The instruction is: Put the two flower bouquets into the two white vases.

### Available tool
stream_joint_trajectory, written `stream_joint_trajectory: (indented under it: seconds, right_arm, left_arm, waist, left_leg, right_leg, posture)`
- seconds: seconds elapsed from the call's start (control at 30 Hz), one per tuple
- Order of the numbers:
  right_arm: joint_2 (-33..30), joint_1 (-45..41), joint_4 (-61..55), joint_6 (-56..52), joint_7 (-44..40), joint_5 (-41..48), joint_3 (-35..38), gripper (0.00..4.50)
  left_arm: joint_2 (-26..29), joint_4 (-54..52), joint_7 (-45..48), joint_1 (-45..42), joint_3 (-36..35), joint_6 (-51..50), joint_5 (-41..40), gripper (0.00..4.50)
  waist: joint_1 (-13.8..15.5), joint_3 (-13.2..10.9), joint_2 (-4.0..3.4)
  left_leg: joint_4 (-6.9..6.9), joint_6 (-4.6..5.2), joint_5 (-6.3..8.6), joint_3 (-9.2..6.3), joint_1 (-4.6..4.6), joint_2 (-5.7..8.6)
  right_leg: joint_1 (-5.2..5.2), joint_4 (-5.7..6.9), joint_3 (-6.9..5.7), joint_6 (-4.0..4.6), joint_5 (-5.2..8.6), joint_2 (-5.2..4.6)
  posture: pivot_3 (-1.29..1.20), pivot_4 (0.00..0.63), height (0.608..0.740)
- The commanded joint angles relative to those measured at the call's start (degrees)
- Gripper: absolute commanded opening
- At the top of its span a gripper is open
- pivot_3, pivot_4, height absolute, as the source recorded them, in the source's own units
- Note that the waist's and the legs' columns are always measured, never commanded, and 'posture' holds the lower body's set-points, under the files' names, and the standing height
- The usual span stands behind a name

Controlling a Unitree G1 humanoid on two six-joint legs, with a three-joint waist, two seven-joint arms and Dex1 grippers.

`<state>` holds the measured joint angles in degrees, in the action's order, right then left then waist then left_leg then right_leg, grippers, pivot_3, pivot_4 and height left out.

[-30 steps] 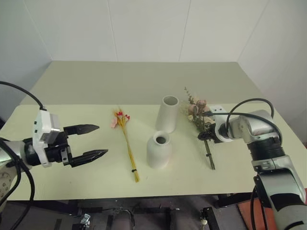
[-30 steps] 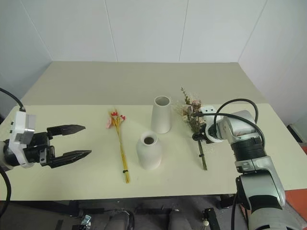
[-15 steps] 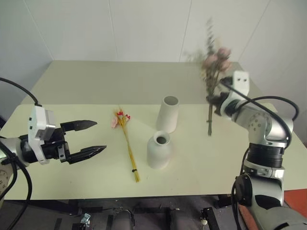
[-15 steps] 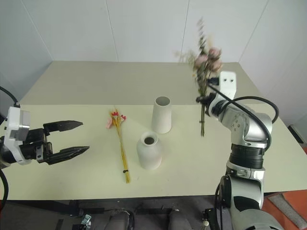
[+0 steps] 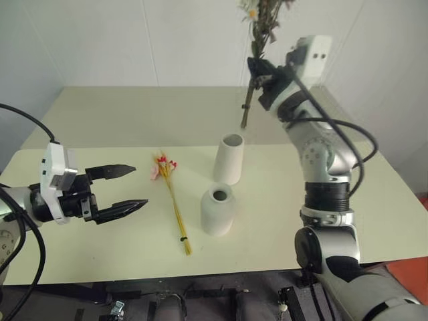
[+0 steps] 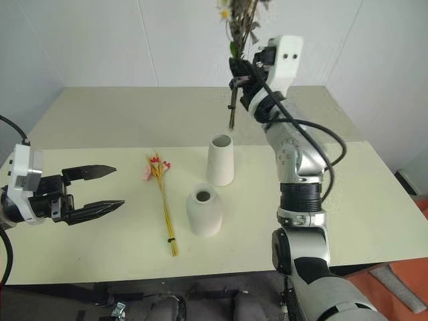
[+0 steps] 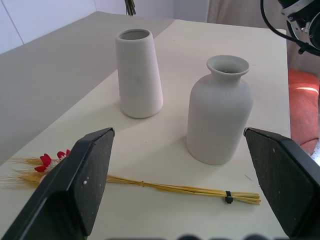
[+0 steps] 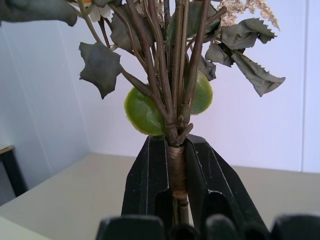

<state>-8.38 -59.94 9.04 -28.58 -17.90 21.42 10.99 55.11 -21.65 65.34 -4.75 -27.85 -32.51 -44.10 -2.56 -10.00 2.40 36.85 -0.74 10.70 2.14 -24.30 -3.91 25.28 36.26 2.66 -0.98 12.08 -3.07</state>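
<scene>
My right gripper (image 5: 257,75) is shut on the dark stem of the bushy bouquet (image 5: 259,20) and holds it upright, high in the air. The stem end (image 5: 245,122) hangs just above and behind the tall white vase (image 5: 228,158). In the right wrist view the black fingers (image 8: 150,175) clamp the wrapped stem (image 8: 176,170) below the leaves. The shorter round vase (image 5: 217,209) stands in front of the tall one. The slim yellow bouquet (image 5: 173,200) lies flat on the table left of the vases. My left gripper (image 5: 131,186) hovers open left of it, empty.
The pale green table (image 5: 381,200) has a near edge at the bottom of the head views. A second beige surface (image 5: 134,114) stretches behind it up to the white walls. An orange-red patch of floor (image 5: 409,271) lies at the right.
My right gripper has lifted the bushy bouquet off the table, swung it upright and carried it up and left to above the tall vase. The left arm has stayed put.
</scene>
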Motion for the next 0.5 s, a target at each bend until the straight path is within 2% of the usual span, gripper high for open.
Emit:
stream_joint_trajectory:
  seconds: [0.03,0.5]
  right_arm:
    - [0.33,-2.20,-0.14,2.83,-0.90,0.42,-0.99,0.20]
    - [0.80,5.61,-0.82,5.18,-3.45,-1.02,-5.52,0.20]
  left_arm:
    - [0.98,-1.56,0.09,0.59,-1.94,0.88,-0.14,4.50]
    - [1.11,-4.65,-1.39,3.85,-4.95,-0.33,-1.18,4.50]
  waist:
    - [-0.04,-0.01,-0.01]
    - [-0.05,-0.01,-0.02]
  left_leg:
    - [0.00,0.00,0.00,0.00,0.00,0.00]
    - [-0.01,-0.01,0.00,0.00,0.02,-0.01]
  right_leg:
    - [0.00,-0.01,0.00,0.00,0.00,0.00]
    - [0.02,0.04,0.00,0.01,0.00,0.00]
  posture:
    - [0.00,0.150,0.740]
    - [0.00,0.150,0.740]
